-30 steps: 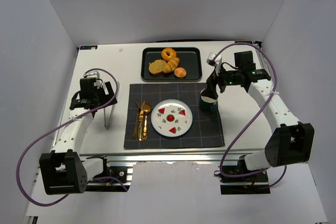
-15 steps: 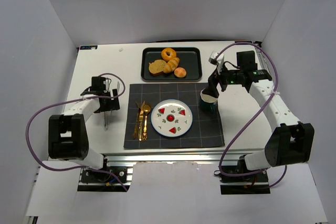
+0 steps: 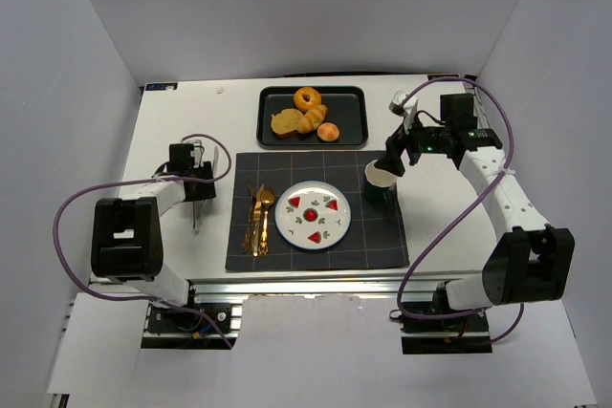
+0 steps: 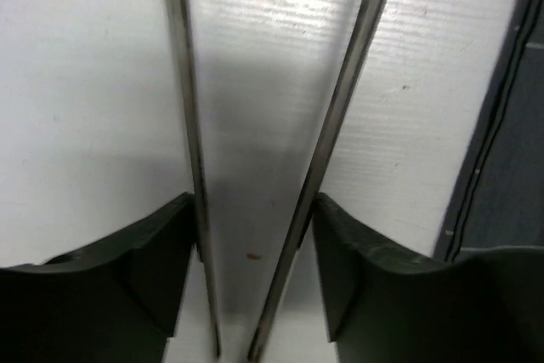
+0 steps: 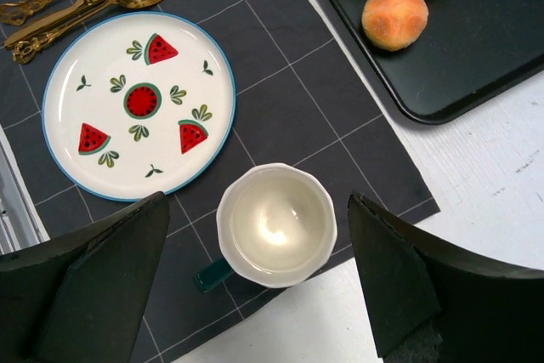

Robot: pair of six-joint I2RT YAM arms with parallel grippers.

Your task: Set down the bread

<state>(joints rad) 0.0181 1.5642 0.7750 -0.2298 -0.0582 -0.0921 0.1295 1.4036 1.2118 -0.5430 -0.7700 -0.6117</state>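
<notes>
Because the tongs (image 4: 189,108) are thin, springy and lying flat on the desk (image 4: 85,82), the hold on them is the weak point. The left jaws are closing around them, each metal arm resting against the inner face of one of the fingers (image 4: 161,244), and an off-centre squeeze could let them twist or skid. The right jaws are spread wide and hold nothing, with the cup (image 5: 276,225) directly beneath them; a careless drop or swing there would likely tip it.

The bread (image 3: 306,117) sits on the black tray (image 3: 349,107), well beyond the left jaws and off to their right, and near the right jaws, to their left and a little beyond. Its pieces crowd together, so lifting one may drag a neighbour, and the round bun (image 5: 395,17) looks apt to roll. Both arms reaching for the tray at once could clash.

The placemat (image 4: 514,167) edge lies just right of the left jaws, with gold cutlery (image 3: 256,220) near it, a likely snag for low-carried tongs. Bare desk lies open to the left of and beyond the left jaws, and the plate (image 5: 110,159) is unoccupied.
</notes>
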